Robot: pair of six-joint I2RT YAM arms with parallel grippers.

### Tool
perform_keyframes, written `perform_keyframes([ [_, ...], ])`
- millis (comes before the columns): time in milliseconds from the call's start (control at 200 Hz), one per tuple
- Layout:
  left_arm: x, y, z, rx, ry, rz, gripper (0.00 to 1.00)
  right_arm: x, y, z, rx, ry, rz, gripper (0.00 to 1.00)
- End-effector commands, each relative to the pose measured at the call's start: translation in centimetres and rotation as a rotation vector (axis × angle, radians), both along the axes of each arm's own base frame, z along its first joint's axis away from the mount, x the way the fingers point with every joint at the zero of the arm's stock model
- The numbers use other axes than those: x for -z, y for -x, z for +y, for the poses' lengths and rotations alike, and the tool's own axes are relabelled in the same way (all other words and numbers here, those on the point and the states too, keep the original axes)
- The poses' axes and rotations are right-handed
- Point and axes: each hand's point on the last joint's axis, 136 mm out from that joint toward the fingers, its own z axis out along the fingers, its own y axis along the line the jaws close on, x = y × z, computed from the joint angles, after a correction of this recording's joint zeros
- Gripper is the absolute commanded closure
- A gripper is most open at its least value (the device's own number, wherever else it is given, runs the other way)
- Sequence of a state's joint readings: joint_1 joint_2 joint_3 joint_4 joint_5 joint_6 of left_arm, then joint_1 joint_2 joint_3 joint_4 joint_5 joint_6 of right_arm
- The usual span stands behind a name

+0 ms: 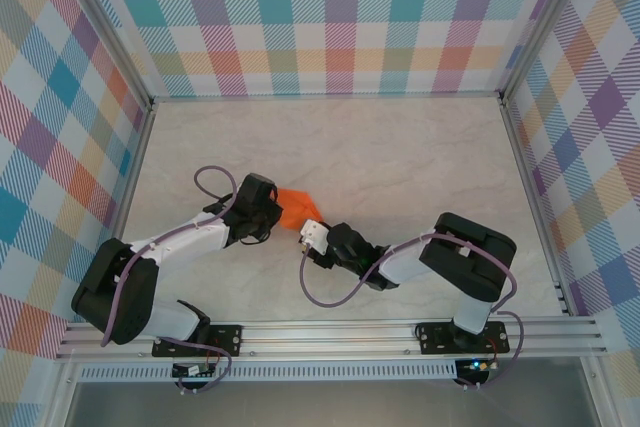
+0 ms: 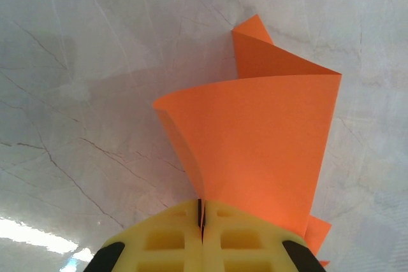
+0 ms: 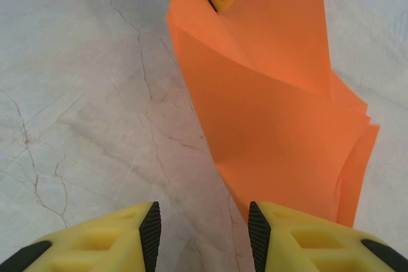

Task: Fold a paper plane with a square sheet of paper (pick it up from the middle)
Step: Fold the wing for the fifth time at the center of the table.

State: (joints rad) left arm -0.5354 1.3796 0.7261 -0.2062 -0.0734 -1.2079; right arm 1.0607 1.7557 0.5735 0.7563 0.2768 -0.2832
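Left arm stretched low toward desk [image 1: 400, 147] centre, left pincer [image 2: 201, 213] pressed together on orange paper [image 2: 255, 144] edge (sheet curled, partly folded). Right arm bent inward, right pincer [image 3: 204, 221] spread, paper corner just beside one finger.

The light is bright and even, and it seems to come from above. Shadows on the pale table [image 1: 400, 147] are soft and weak. In the left wrist view a white glare lies on it, low at the left.
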Motion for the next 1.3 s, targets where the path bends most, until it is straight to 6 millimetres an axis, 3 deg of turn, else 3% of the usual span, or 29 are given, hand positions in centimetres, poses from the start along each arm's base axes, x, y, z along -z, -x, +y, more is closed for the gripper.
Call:
perform_keyframes([
  [0, -0.6, -0.2, 0.0, -0.003, -0.020, -0.001, 1.00, -3.1, 0.0, 0.6, -0.016, -0.064, -0.075, 0.56],
  [170, -0.5, -0.3, 0.2, -0.003, -0.037, 0.007, 1.00, -4.4, 0.5, 0.6, -0.040, -0.087, -0.081, 0.54],
  [380, -0.3, -0.3, 0.0, 0.005, -0.038, 0.017, 1.00, -3.2, 0.8, 1.4, -0.081, -0.059, -0.059, 0.53],
  [730, -0.2, -0.1, -0.1, 0.014, -0.034, 0.024, 1.00, -1.3, 0.3, 1.9, -0.071, -0.034, -0.046, 0.62],
  [1075, -0.2, 0.0, -0.1, 0.020, -0.034, 0.023, 1.00, -1.2, 0.6, 2.4, -0.074, -0.069, -0.002, 0.88],
  [1295, -0.4, 0.0, 0.0, 0.027, -0.040, 0.017, 0.96, -0.1, 0.9, 2.1, -0.063, -0.115, 0.135, 0.95],
])
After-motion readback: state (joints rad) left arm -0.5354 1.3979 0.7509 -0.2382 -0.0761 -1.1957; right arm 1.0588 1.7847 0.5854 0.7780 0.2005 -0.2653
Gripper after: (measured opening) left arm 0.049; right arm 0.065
